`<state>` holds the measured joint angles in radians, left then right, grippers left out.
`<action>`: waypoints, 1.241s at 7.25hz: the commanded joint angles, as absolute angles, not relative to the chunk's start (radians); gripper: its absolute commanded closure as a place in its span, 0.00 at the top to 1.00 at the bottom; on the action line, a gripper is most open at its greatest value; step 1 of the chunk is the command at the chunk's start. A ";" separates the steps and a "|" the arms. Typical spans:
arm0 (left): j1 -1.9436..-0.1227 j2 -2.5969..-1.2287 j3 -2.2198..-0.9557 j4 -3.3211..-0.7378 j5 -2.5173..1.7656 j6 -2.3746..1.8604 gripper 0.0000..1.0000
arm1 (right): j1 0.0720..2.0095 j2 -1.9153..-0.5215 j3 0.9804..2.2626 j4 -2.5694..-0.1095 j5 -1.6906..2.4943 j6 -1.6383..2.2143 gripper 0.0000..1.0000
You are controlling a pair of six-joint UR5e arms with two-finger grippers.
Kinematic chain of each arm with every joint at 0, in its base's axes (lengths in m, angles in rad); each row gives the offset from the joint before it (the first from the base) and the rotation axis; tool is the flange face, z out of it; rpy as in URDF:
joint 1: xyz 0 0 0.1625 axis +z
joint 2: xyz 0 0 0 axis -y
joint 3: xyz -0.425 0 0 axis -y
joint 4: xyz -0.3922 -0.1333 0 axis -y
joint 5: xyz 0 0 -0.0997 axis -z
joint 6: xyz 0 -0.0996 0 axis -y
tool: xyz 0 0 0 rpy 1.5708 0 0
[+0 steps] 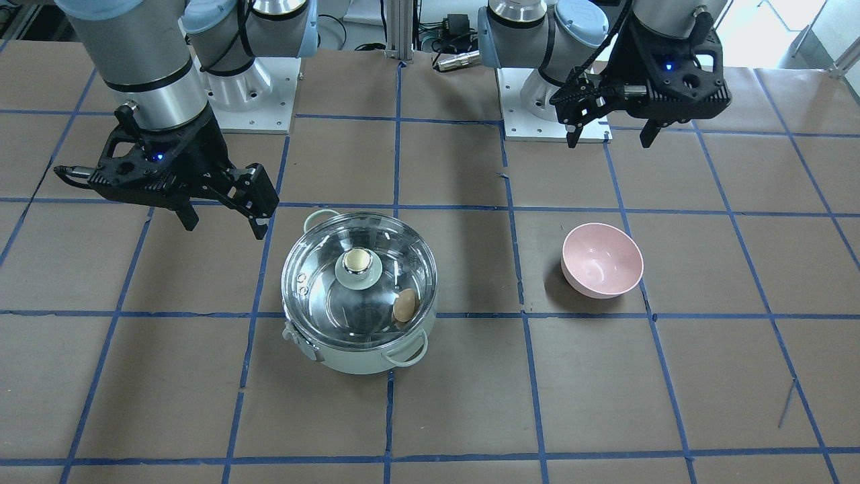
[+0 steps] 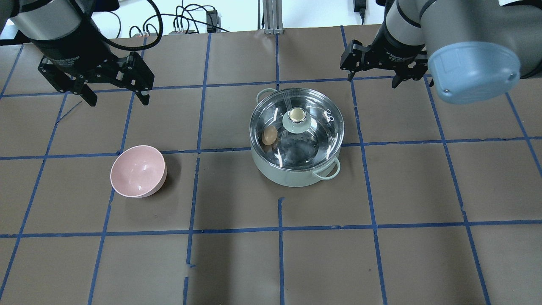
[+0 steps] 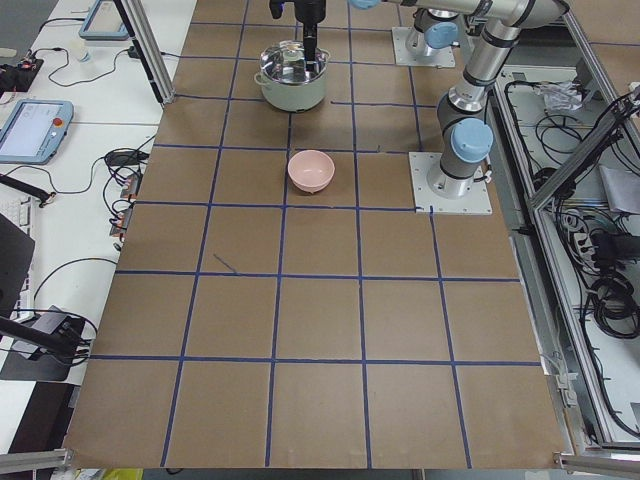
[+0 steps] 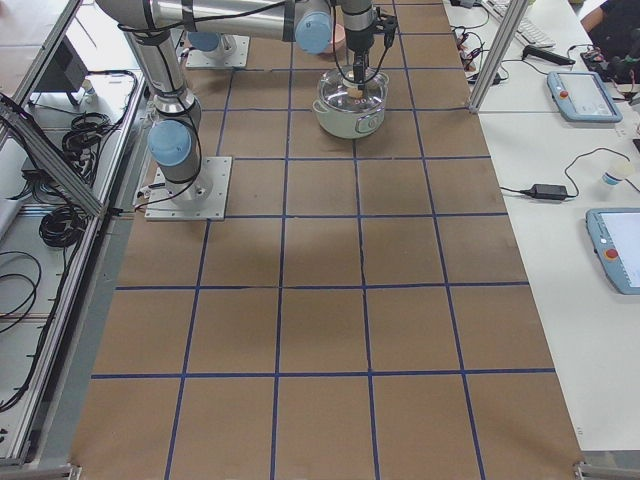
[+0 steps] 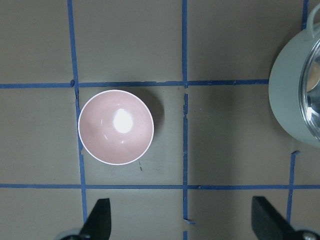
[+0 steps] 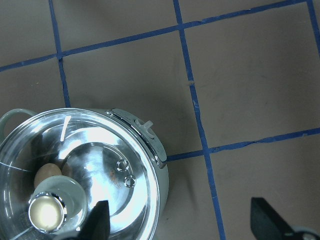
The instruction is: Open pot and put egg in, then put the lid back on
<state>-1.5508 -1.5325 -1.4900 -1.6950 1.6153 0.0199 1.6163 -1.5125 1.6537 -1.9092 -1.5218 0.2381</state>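
- The pot (image 2: pixel 292 178), pale mint green with two loop handles, stands near the middle of the table (image 2: pixel 423 190), which is covered in brown paper and gridded with blue tape.
- The lid (image 2: pixel 315 137), clear glass, sits level on the pot's rim and closes it, with its knob (image 2: pixel 297 115) at the centre.
- The egg (image 2: pixel 269 135) lies inside the pot and shows through the glass. It rests on the steel floor against the wall on the robot's left side, below and beside the knob.
- The left gripper (image 2: pixel 117 100) hangs above the table with its jaws spread wide and nothing between them. It is well apart from the pot, on the far side of the bowl as the overhead view shows it.
- The right gripper (image 2: pixel 372 80) is also raised, its jaws parted and empty. It is near the pot's far right edge but touches neither pot nor lid.
- The bowl (image 2: pixel 137 170), pink and upright, sits on the paper on the robot's left, well apart from the pot.
- The left wrist camera looks straight down on the bowl, with the pot's wall at the edge of its picture. The right wrist camera takes in the lidded pot, with the egg beside the knob.
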 commanded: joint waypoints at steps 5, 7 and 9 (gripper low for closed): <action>-1.551 -1.532 -1.491 -1.695 1.615 0.020 1.00 | 1.623 -1.525 1.660 -1.908 -1.523 0.241 1.00; -1.551 -1.532 -1.490 -1.695 1.615 0.020 1.00 | 1.612 -1.523 1.661 -1.901 -1.546 0.239 1.00; -1.551 -1.532 -1.491 -1.695 1.615 0.020 1.00 | 1.623 -1.539 1.658 -1.829 -1.585 0.255 1.00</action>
